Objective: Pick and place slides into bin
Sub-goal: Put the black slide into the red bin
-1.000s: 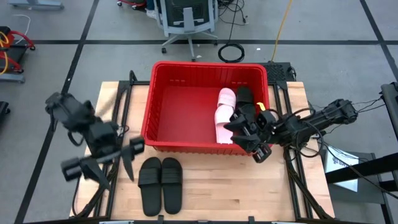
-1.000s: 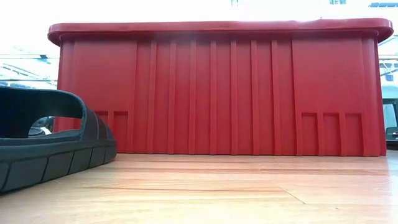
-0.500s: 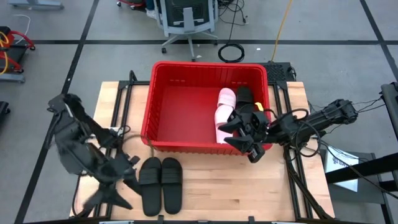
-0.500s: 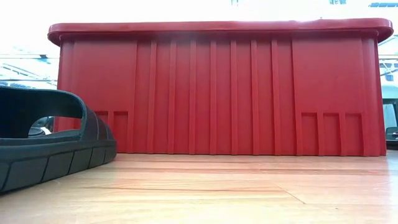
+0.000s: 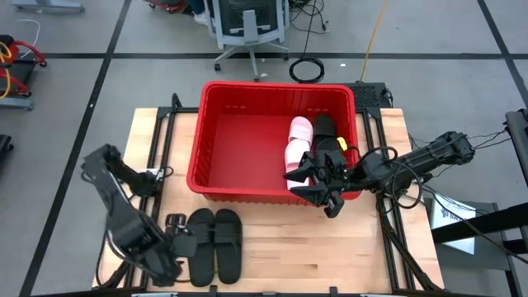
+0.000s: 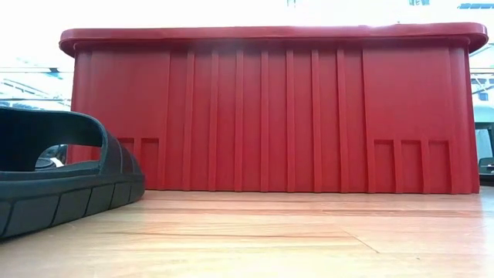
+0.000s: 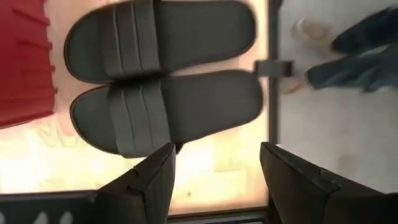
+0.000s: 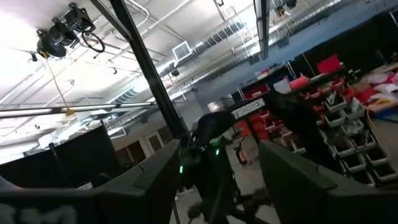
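The bin [image 5: 247, 157], a bright red tub with rolled rim and ribbed, sloping walls, stands on a pale wooden table [image 5: 330, 247]. Inside it, against the wall nearest the right arm, lie two pale pink slides [image 5: 295, 148] and what appears to be black ones [image 5: 324, 129], partly hidden by the right gripper [image 5: 318, 181], which hangs at the bin's front rim with fingers apart, empty. In front of the bin, two matte black slides [image 5: 213, 244] with grooved wide straps lie side by side. The left gripper [image 5: 177, 241] sits just beside them, fingers [image 7: 146, 183] spread, holding nothing. Grey floor surrounds the table; an office chair [image 5: 247, 29] stands beyond the bin.
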### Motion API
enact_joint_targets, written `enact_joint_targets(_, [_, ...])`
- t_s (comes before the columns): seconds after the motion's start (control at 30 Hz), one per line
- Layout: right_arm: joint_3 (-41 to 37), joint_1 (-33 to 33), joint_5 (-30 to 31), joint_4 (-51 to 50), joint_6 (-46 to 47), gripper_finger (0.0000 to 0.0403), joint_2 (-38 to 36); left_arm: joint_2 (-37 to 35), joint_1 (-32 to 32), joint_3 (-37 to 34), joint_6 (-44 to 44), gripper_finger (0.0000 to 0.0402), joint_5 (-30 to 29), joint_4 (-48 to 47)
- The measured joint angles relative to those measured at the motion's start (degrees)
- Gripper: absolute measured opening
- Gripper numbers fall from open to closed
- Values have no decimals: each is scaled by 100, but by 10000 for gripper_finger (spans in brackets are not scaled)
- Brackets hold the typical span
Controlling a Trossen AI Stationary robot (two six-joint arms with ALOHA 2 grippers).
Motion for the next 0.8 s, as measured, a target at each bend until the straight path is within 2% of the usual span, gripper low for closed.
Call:
enact_joint_targets(0.4, [-2, 127, -35, -519, 200, 206, 0, 1465, -121, 0, 281, 228, -550, -236])
enact_joint_targets(0.8, [-2, 163, -35, -535, 314, 206, 0, 2177, -103, -2, 670, 228, -1062, -230])
